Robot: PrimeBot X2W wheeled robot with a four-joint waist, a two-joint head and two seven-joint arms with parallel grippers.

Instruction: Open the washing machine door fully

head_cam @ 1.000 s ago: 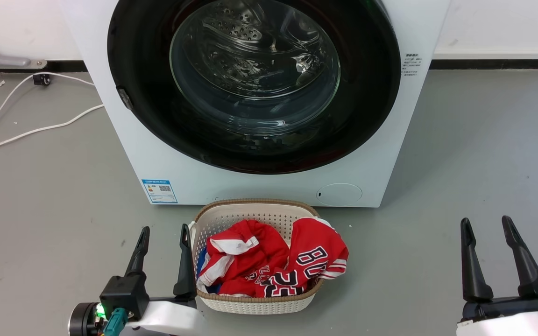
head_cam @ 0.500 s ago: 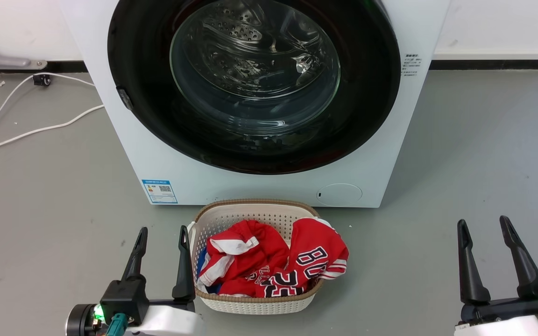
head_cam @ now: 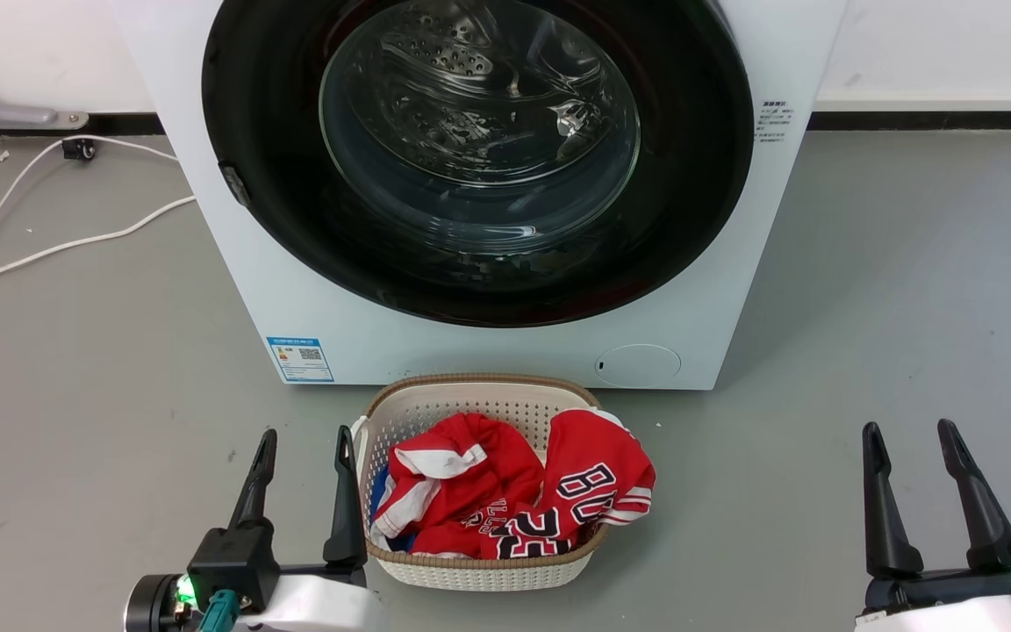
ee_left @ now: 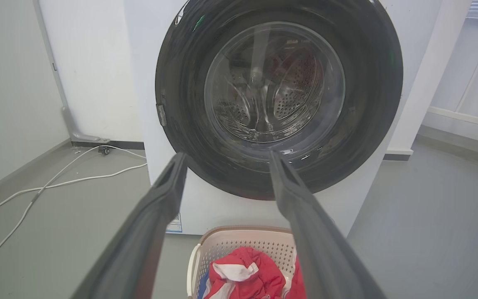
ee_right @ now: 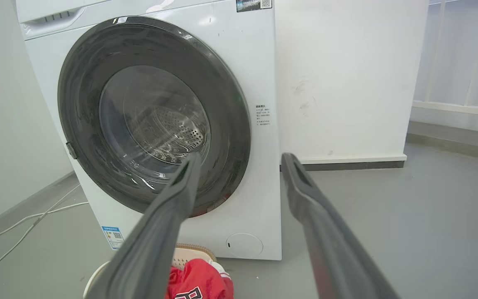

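Currently the washing machine door (head_cam: 277, 175) is lying shut against the washing machine (head_cam: 488, 355), its top cut off. I am seeing both jaws wide and empty: the left gripper (head_cam: 307, 434) just beside the laundry basket (head_cam: 479, 575), the right gripper (head_cam: 908, 427) over bare floor (head_cam: 865, 290).

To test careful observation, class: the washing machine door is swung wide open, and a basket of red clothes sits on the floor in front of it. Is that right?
No. The washing machine door is shut, flat against the washing machine, as the head view shows. The basket of red clothes does sit on the floor in front.
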